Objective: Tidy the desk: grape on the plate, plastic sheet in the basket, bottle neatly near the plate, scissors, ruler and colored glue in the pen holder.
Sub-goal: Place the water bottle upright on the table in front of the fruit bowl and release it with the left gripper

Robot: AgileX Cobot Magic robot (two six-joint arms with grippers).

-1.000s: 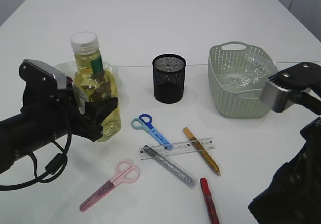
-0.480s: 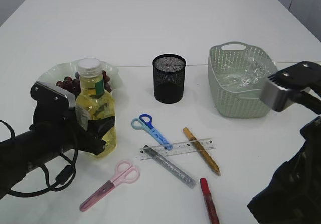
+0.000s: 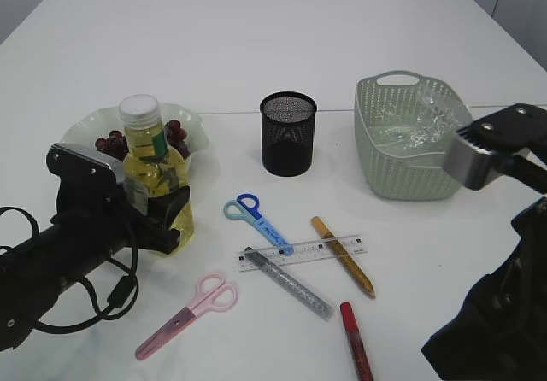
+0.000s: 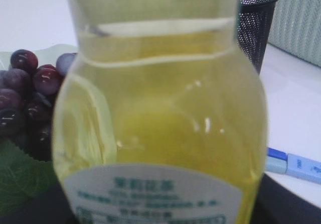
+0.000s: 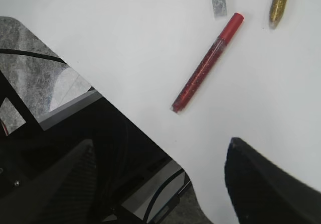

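1. The left gripper (image 3: 162, 219) is clamped around the lower body of the bottle (image 3: 154, 176), holding it upright; in the left wrist view the bottle (image 4: 160, 123) fills the frame, yellow liquid inside and a pale label at its base.
2. The bottle stands at the 5 o'clock edge of the plate (image 3: 81, 129), touching or just beside it; which cannot be told.
3. The grape (image 3: 109, 142) bunch lies on the plate, behind the bottle.
4. The right gripper's fingertips are not seen clearly; only a dark part of it shows in the right wrist view, and its jaws stand wide apart, holding nothing that shows.
5. Below the right wrist lies the red glue (image 5: 205, 66) stick on the white table (image 5: 125, 43), with the tips of the silver glue (image 5: 217, 0) and gold glue (image 5: 278, 3) at 12 o'clock of it.
6. The pen holder (image 3: 288, 133), black mesh, stands at table centre.
7. The basket (image 3: 410, 137) sits at 3 o'clock of the pen holder, with the plastic sheet (image 3: 419, 125) inside it.
8. At 6 o'clock of the pen holder lie the blue scissors (image 3: 256, 219) and the ruler (image 3: 303, 253); the silver and gold glue sticks cross the ruler.
9. The pink scissors (image 3: 188, 313) lie at 7 o'clock of the ruler, apart from it.
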